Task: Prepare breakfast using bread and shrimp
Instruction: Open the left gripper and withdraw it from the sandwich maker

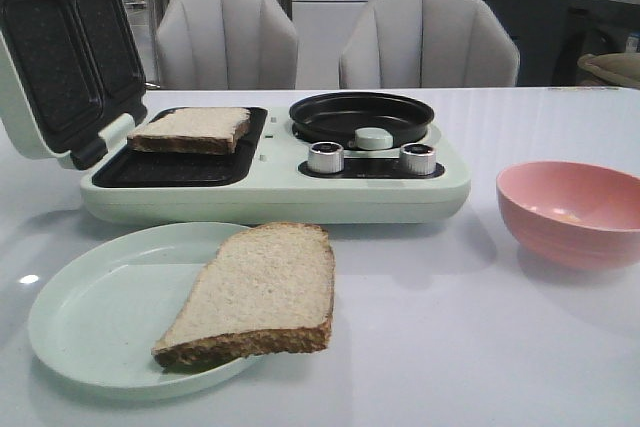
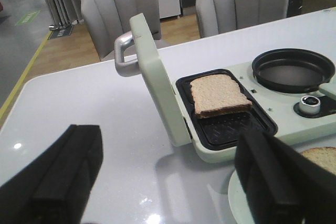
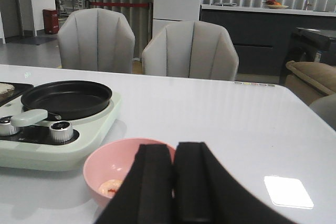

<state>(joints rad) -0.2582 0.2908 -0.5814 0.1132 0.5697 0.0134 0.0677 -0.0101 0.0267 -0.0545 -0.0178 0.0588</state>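
Observation:
One bread slice (image 1: 192,128) lies on the dark grill plate of the pale green breakfast maker (image 1: 270,187), whose lid stands open; it also shows in the left wrist view (image 2: 218,95). The second bread slice (image 1: 262,292) lies on the pale green plate (image 1: 90,317), overhanging its right rim. The shrimp (image 3: 111,186) lies in the pink bowl (image 3: 113,169), which also shows in the front view (image 1: 575,209). My left gripper (image 2: 168,174) is open and empty above the table, left of the breakfast maker. My right gripper (image 3: 174,182) is mostly closed, just behind the bowl. Neither arm shows in the front view.
A black round pan (image 1: 362,117) with a pale handle sits on the maker's right half, above two silver knobs (image 1: 325,157). The open lid (image 2: 157,82) has a metal handle. Two grey chairs (image 1: 430,42) stand behind the white table.

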